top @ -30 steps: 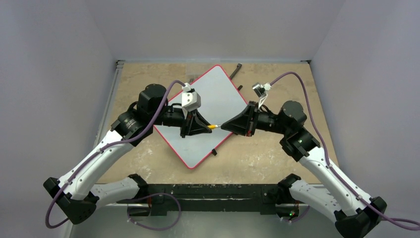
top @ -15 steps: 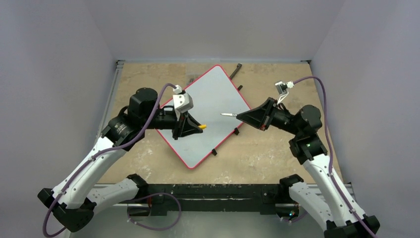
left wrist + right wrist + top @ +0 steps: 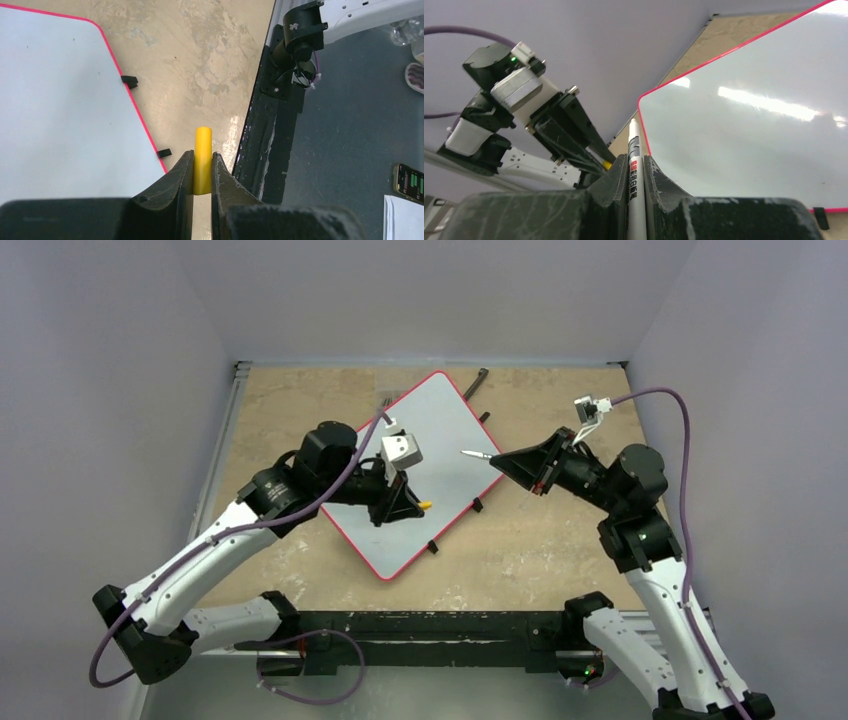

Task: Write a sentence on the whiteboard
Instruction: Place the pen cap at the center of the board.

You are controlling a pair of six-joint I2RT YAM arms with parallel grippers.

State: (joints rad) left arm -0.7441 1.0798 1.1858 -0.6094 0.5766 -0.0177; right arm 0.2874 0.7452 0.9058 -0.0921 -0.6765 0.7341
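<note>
Top external: whiteboard lie and long axis?

> Seeing it flat on bench, turned diamond-wise, with long axis far-right to near-left and black feet along right-hand long edge. Plain pale grey surface.

Tools?

> Pinching yellow cap in left tool, nearly closed, with cap poking past fingertips above board's near half. Gripping white marker pen in right tool, fully closed on barrel. Pen over board's right corner, long axis roughly left-right, tip toward left arm.

Versus a second ago?

> Then: cap and pen nose to nose over mid-board. Now well apart, with right arm pulled back rightward, pen uncapped, and left tool shifted slightly with cap kept.
</note>
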